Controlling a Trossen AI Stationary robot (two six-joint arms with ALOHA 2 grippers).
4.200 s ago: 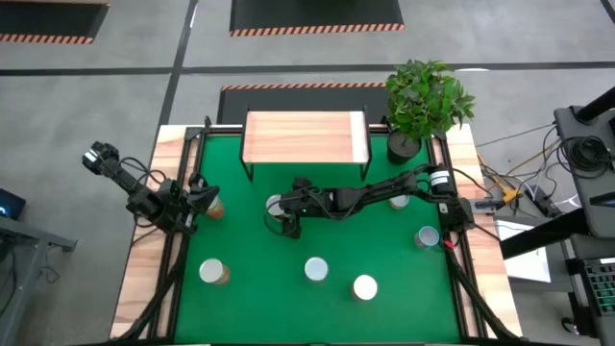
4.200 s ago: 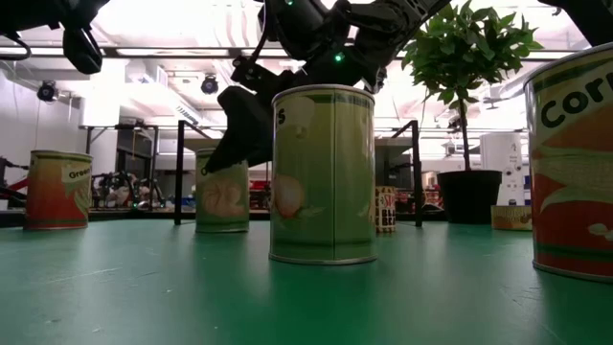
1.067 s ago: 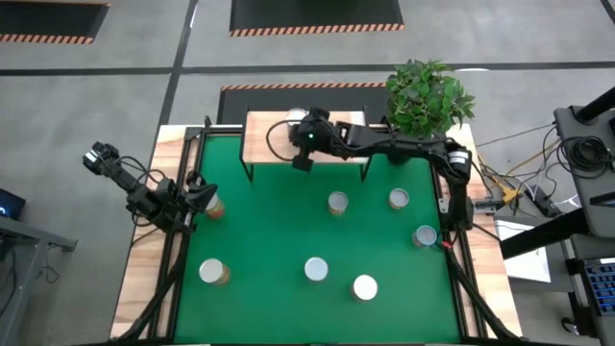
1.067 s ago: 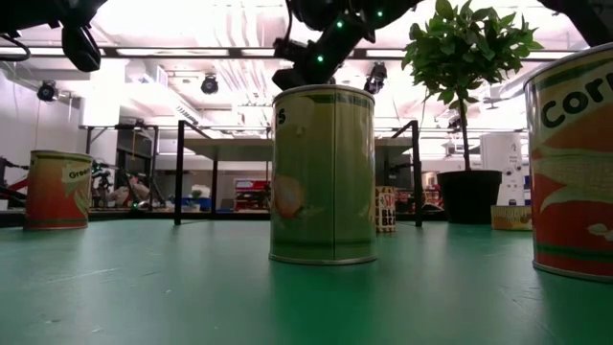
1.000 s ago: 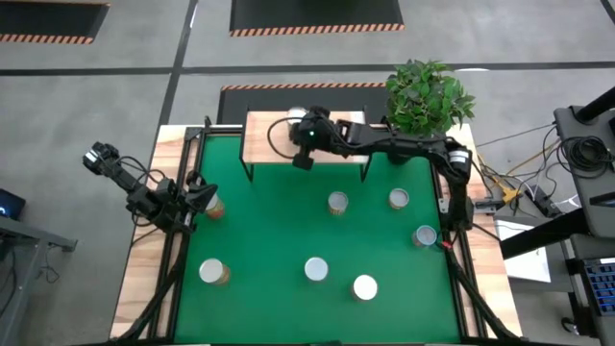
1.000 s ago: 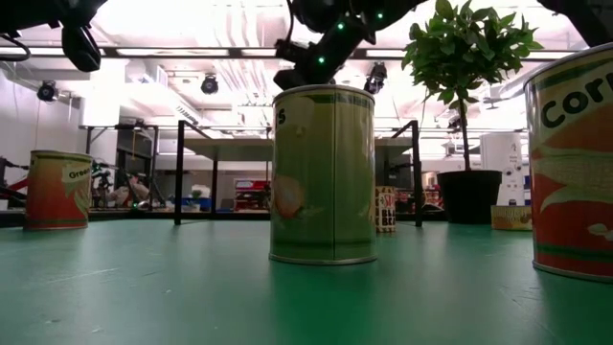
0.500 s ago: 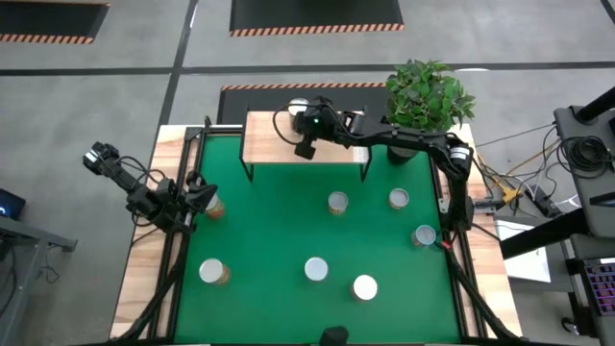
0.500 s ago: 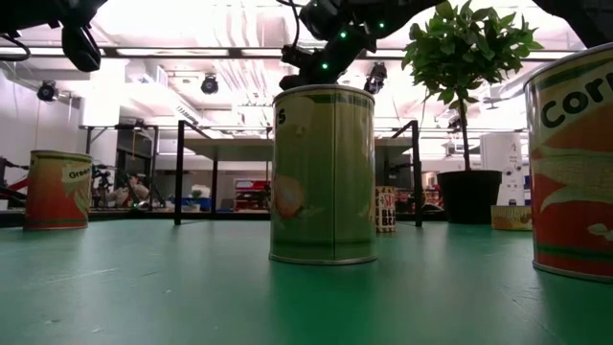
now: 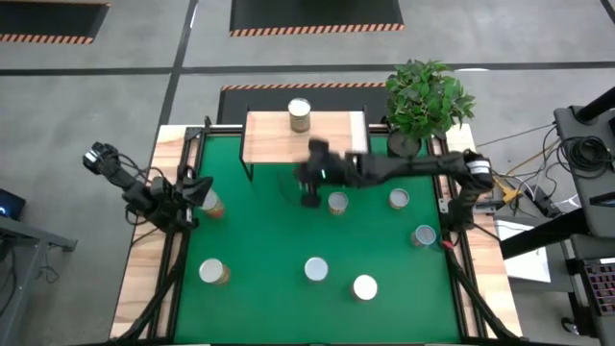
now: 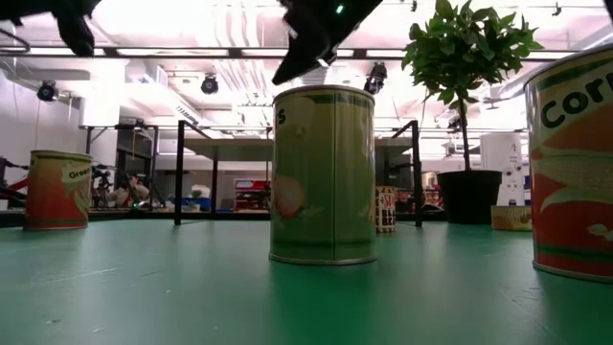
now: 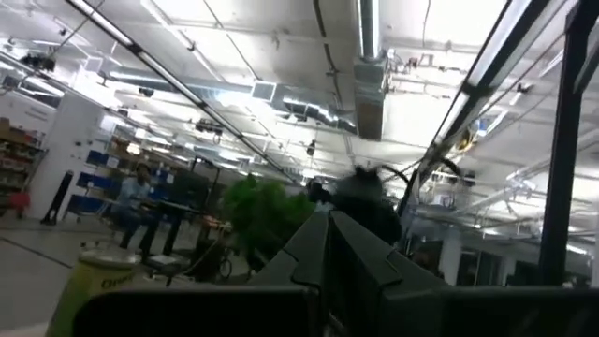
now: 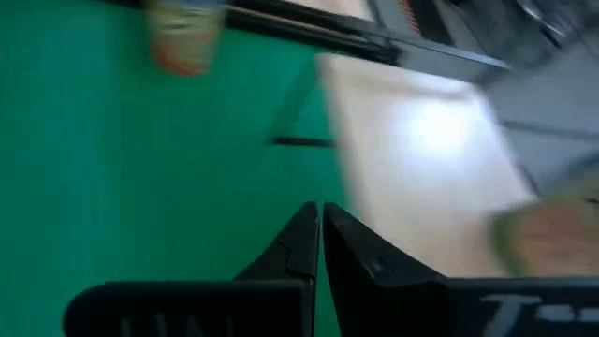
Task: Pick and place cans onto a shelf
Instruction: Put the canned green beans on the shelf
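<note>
One can (image 9: 300, 115) stands upright on the far edge of the shelf (image 9: 279, 142), a light wood platform at the back of the green mat. Several more cans stand on the mat, among them one (image 9: 337, 203) just right of my right gripper (image 9: 309, 183). That gripper hovers shut and empty over the mat, in front of the shelf; its wrist view shows the fingertips (image 12: 320, 225) closed together. My left gripper (image 9: 199, 192) is shut at the mat's left edge, beside a can (image 9: 212, 205), and tilts upward (image 11: 328, 248).
A potted plant (image 9: 426, 96) stands at the back right corner, next to the shelf. Other cans stand at the right (image 9: 399, 199) (image 9: 428, 236) and along the near side (image 9: 316, 270) (image 9: 365, 286) (image 9: 212, 272). Black frame rails (image 9: 176, 259) run along the mat's sides.
My right gripper has closed, drawn back from the shelf toward the table's near edge and now hangs over the mat. The can stays standing on the shelf.
</note>
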